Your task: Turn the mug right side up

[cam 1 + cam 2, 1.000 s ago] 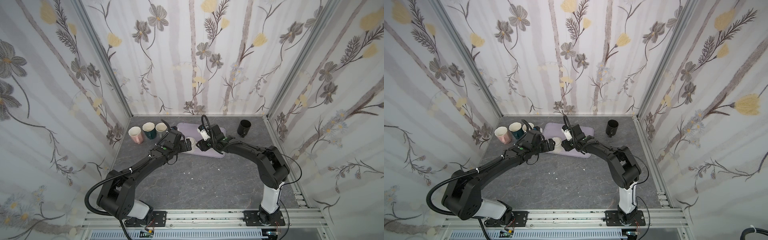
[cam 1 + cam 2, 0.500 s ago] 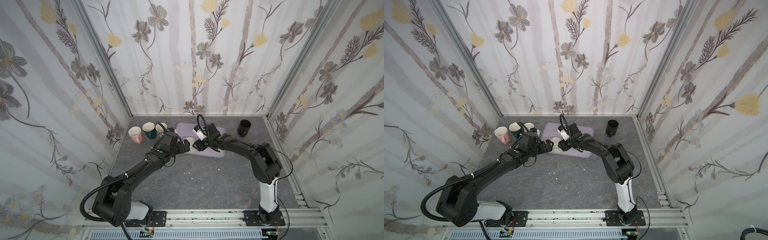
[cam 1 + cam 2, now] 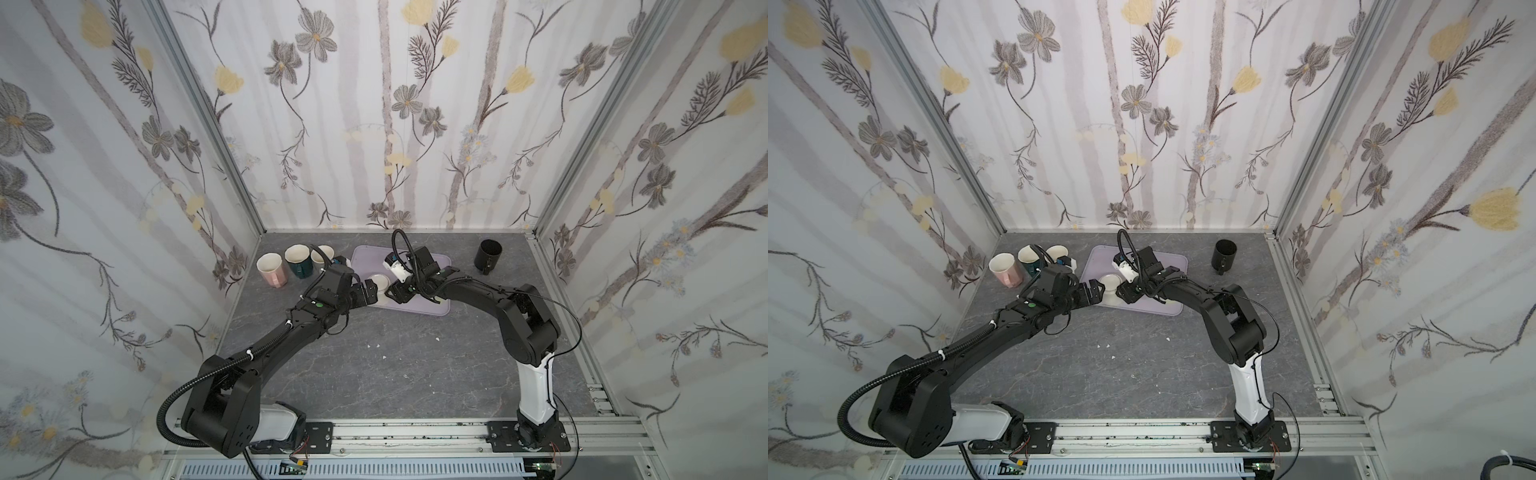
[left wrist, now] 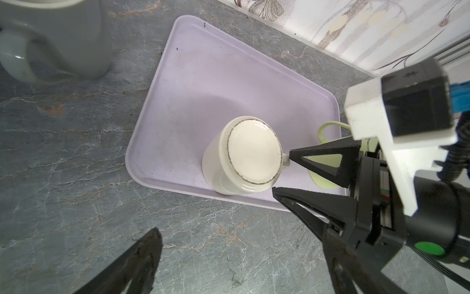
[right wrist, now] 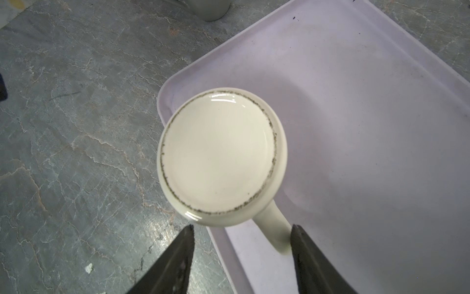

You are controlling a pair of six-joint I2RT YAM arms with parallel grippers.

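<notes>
Upside-down mug (image 5: 218, 155) on tray (image 5: 368, 127), handle between parted jaws of the tool (image 5: 242, 226).

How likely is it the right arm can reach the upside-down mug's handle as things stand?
Probably yes: the right gripper is open with the handle of the mug between its fingers, and nothing on the tray blocks it.

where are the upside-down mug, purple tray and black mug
upside-down mug (image 5: 218, 155), right wrist view, upturned base
purple tray (image 5: 356, 114), right wrist view, bare floor
black mug (image 3: 486, 262), in a top view, outer wall
</notes>
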